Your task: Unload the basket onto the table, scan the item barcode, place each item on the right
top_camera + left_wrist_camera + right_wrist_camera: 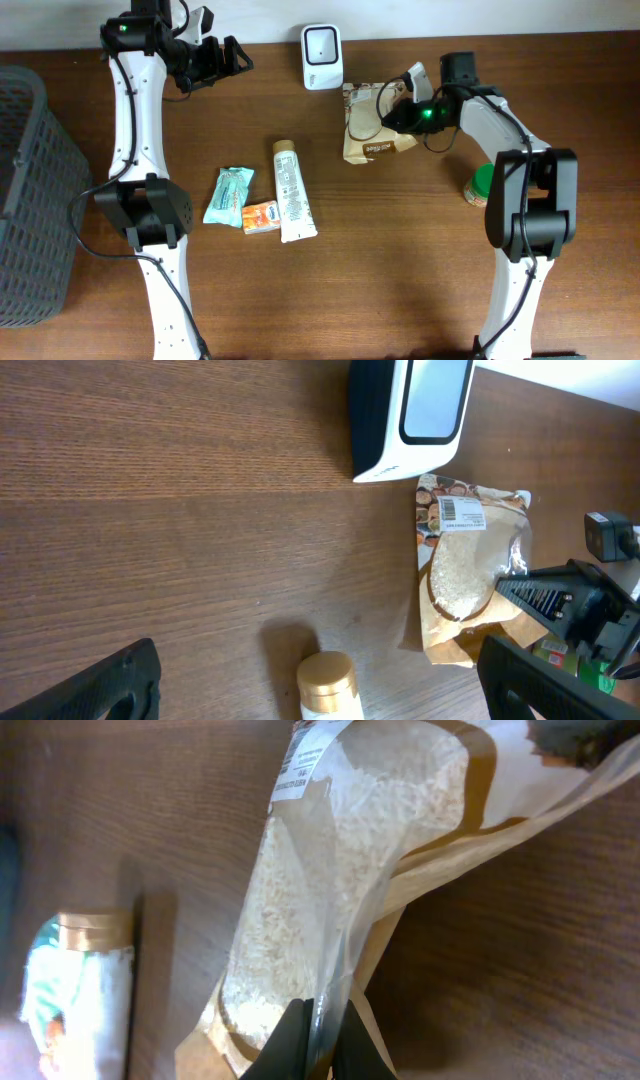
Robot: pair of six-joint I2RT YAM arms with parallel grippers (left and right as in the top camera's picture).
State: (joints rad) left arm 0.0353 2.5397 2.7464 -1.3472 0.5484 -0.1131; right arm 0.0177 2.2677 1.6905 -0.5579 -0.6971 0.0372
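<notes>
A brown paper bag of rice point(365, 125) with a clear window lies just below the white barcode scanner point(320, 57) at the table's back. My right gripper point(400, 118) is shut on the bag's right edge. In the right wrist view the fingertips point(325, 1040) pinch the clear film of the rice bag point(340, 870). A white barcode label point(460, 512) sits on the bag's top end, close to the scanner point(410, 415). My left gripper point(235, 55) hangs open at the back left, holding nothing; its fingers point(120, 680) stand wide apart.
A white tube with a gold cap point(292, 190), a teal packet point(229, 195) and a small orange packet point(261, 216) lie mid-table. A green-lidded jar point(482, 185) stands by the right arm. A grey basket point(30, 200) fills the left edge.
</notes>
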